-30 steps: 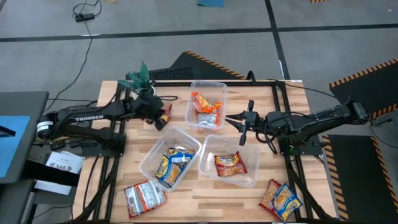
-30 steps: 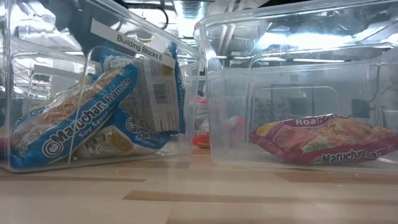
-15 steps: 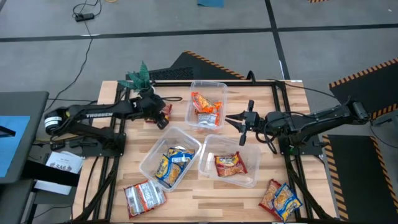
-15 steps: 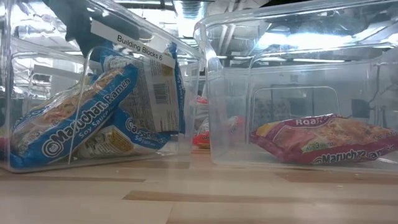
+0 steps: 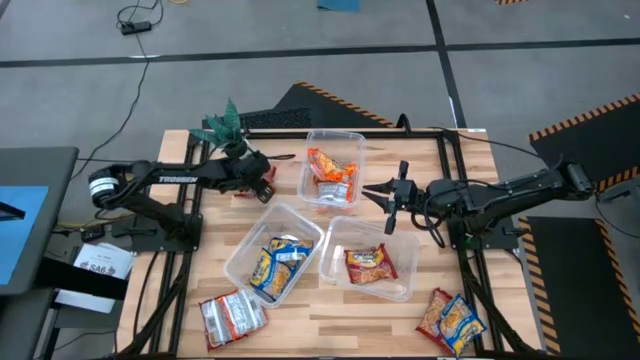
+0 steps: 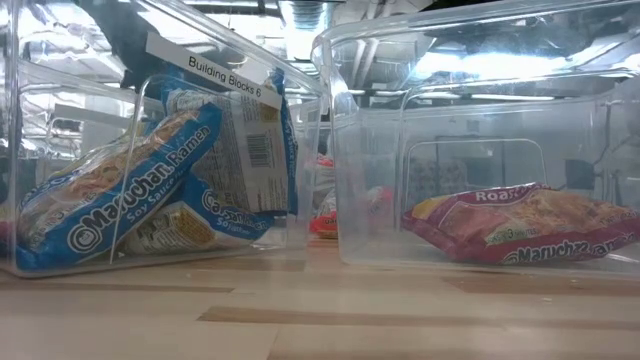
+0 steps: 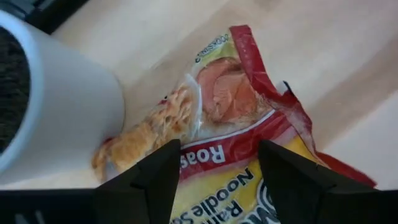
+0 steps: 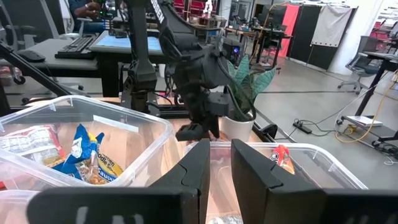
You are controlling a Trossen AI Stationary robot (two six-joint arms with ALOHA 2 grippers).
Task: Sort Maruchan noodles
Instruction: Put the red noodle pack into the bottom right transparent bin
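Jaws of left gripper open over red pkt; 3 tubs w/ noodles.

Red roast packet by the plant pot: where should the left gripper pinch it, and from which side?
Probably the free crinkled edge of the red packet, on the side away from the white pot, coming from above. The packet lies flat with one corner against the pot. The left gripper is open over it.
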